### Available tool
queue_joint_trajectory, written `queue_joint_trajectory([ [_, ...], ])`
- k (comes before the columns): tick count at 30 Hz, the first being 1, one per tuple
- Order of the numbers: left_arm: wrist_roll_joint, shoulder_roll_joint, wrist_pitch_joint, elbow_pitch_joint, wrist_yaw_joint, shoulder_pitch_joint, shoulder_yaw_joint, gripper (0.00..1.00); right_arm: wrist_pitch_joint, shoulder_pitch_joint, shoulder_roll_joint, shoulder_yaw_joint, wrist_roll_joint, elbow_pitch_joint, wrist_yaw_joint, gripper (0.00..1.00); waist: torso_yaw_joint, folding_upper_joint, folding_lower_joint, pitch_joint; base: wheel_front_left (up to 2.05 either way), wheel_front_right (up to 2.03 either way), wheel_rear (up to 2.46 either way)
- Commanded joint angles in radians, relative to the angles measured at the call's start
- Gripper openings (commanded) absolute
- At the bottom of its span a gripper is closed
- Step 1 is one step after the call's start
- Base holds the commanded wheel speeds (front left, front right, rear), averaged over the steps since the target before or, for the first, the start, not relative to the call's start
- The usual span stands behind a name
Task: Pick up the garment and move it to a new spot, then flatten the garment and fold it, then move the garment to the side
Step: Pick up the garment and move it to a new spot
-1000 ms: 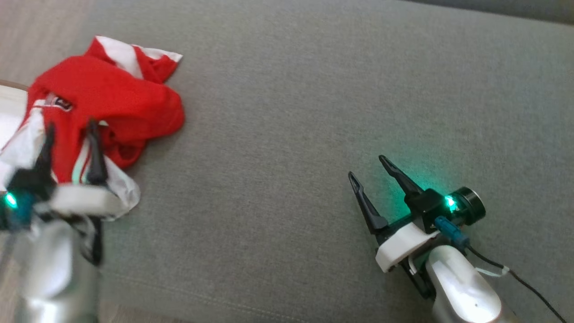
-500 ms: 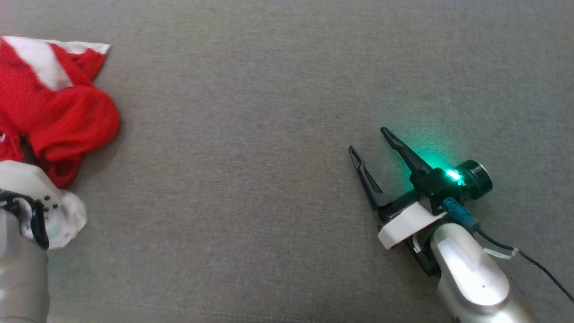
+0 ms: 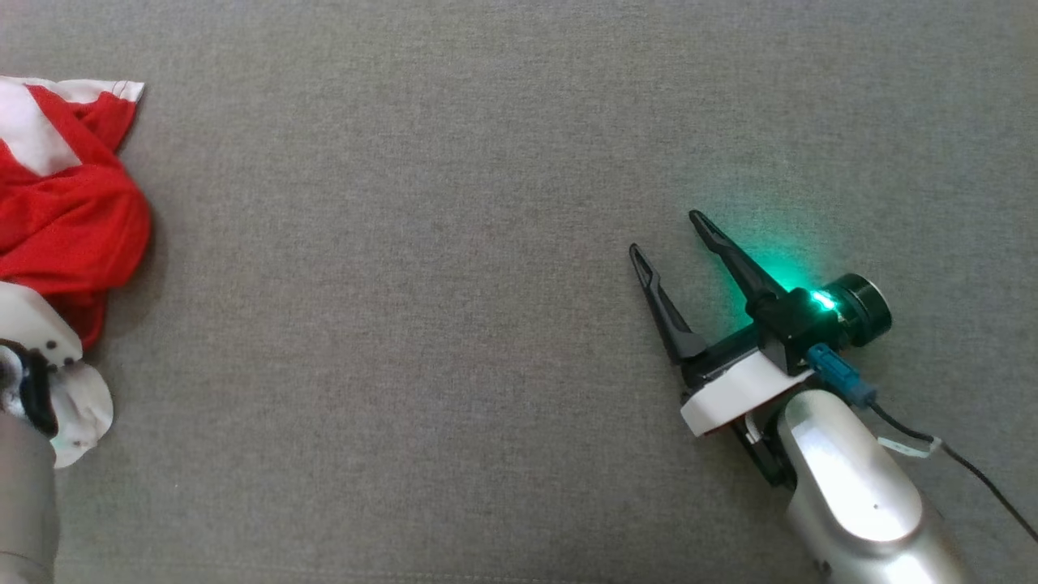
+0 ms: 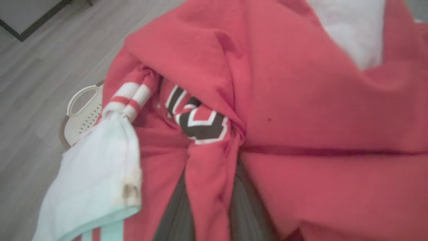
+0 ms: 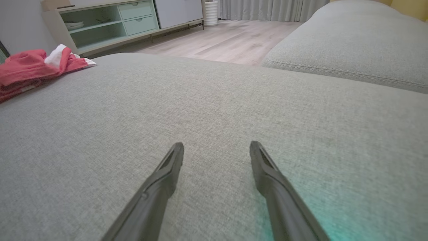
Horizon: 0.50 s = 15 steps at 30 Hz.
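Crumpled red garment (image 3: 65,219); woven grey cushion (image 3: 454,284)

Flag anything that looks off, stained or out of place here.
The garment lies bunched at the sofa's left edge rather than flat, and its white part has a brownish mark on the hem, possibly a stain. Nothing else stands out.

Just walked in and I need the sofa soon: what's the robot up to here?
The robot is starting a laundry job on the grey sofa cushion. Its left gripper pinches a fold of the crumpled red and white garment near the cushion's left edge. The right gripper is open over bare cushion, well apart from the garment. Nothing is flattened or folded yet.
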Motion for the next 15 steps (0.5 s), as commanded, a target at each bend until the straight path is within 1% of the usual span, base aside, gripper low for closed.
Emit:
queue_joint_trajectory([
  [1, 0.013, 0.039, -0.013, -0.007, -0.011, -0.007, 0.001, 0.0, -0.002, 0.01, -0.001, 0.007, 0.004, 0.007, 0.007, 1.0, -0.003, 0.0, 0.0001, -0.005, 0.0, 0.0, 0.0],
  [7, 0.044, 0.04, -0.158, -0.092, -0.029, -0.06, -0.063, 0.0, -0.002, 0.017, 0.009, 0.0, 0.015, 0.012, 0.007, 1.0, -0.027, 0.0, 0.0001, -0.047, 0.0, 0.0, 0.0],
  [8, 0.06, 0.03, -0.203, -0.136, -0.033, -0.082, -0.096, 0.0, -0.002, 0.023, 0.016, 0.0, 0.019, 0.014, 0.007, 1.0, -0.041, 0.0, 0.0001, -0.067, 0.0, 0.0, 0.0],
  [9, 0.066, 0.021, -0.22, -0.162, -0.035, -0.093, -0.114, 0.0, -0.002, 0.027, 0.02, 0.0, 0.021, 0.015, 0.007, 1.0, -0.049, 0.0, 0.0001, -0.076, 0.0, 0.0, 0.0],
  [13, 0.069, -0.014, -0.259, -0.27, -0.04, -0.126, -0.188, 0.0, -0.002, 0.041, 0.033, 0.003, 0.028, 0.017, 0.007, 1.0, -0.093, 0.0, 0.0001, -0.111, 0.0, 0.0, 0.0],
  [15, 0.051, -0.043, -0.267, -0.324, -0.041, -0.132, -0.245, 0.0, -0.002, 0.049, 0.038, 0.005, 0.033, 0.017, 0.007, 1.0, -0.12, 0.0, 0.0001, -0.125, 0.0, 0.0, 0.0],
])
